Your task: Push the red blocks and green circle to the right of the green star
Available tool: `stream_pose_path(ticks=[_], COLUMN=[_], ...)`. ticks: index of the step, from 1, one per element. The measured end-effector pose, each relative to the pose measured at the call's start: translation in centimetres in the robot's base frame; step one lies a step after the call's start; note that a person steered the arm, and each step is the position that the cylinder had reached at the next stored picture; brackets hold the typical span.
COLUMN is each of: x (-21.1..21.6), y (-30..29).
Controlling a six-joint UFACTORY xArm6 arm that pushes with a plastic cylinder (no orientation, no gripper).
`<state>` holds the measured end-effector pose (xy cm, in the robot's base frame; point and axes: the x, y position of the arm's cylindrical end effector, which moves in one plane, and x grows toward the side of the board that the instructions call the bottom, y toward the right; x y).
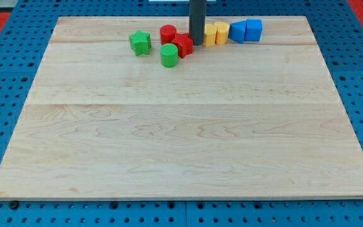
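The tool is a plain dark rod with nothing to open or close, and it grips nothing; its tip (197, 43) rests on the desk near the view's top, wedged between a red star-like block (183, 45) touching it on the view's left and a yellow block (210, 34) just beside it on the view's right. A little farther to the tip's left stand a red cylinder (167, 33) and, slightly toward the view's bottom, the green circle (169, 55). Beyond them lies the green star (140, 42). All three task blocks already sit on the star's right side, so the arm seems to be in the closing step, tidying the cluster. The next move probably calls only for a small nudge, without disturbing the star. Past the yellow block sit a second yellow piece (222, 32) and two blue blocks (245, 30). The desk (181, 139) is pale wood, set on blue perforated board (5, 75).
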<state>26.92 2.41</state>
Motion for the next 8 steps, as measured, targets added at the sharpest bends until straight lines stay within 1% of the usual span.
stream_pose_path(ticks=[3, 4, 5, 6, 7, 8], x=[1.2, 2.6, 2.8, 2.8, 3.5, 3.5], y=[0.1, 0.1, -1.6, -1.5, 0.4, 0.5])
